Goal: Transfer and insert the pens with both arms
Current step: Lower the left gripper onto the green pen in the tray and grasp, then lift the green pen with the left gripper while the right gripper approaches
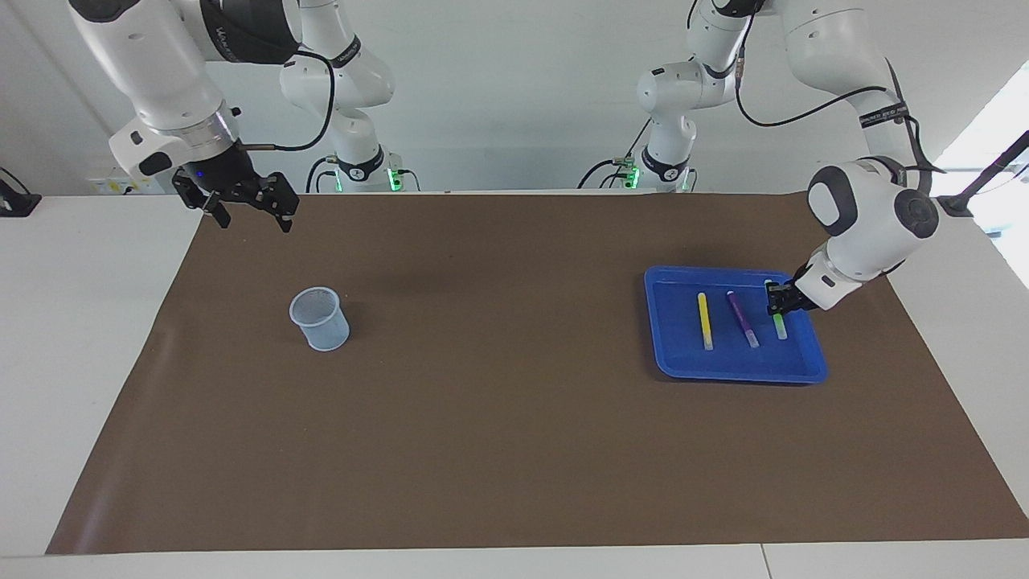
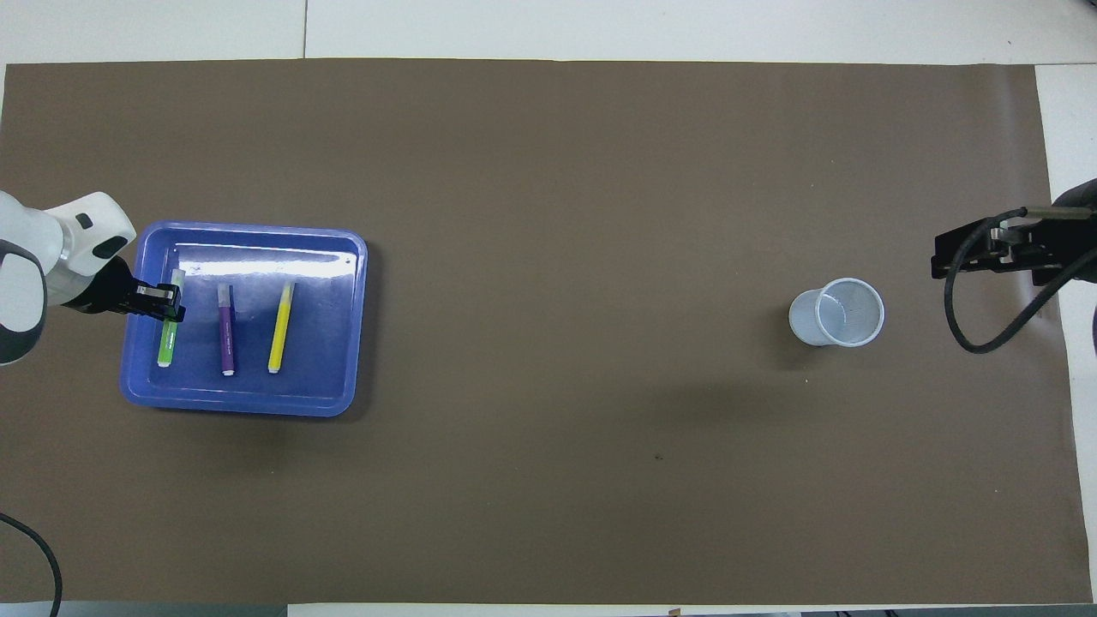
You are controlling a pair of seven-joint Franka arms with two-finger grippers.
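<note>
Three pens are in the blue tray toward the left arm's end of the table. My left gripper is shut on the green pen near its upper end, over the tray's outer side. The purple pen and the yellow pen lie flat beside it, side by side. My right gripper hangs open and holds nothing, above the brown mat near the right arm's end, where that arm waits.
A pale translucent cup stands upright on the brown mat toward the right arm's end. The green-lit bases of my two white arms stand at the robots' edge of the table.
</note>
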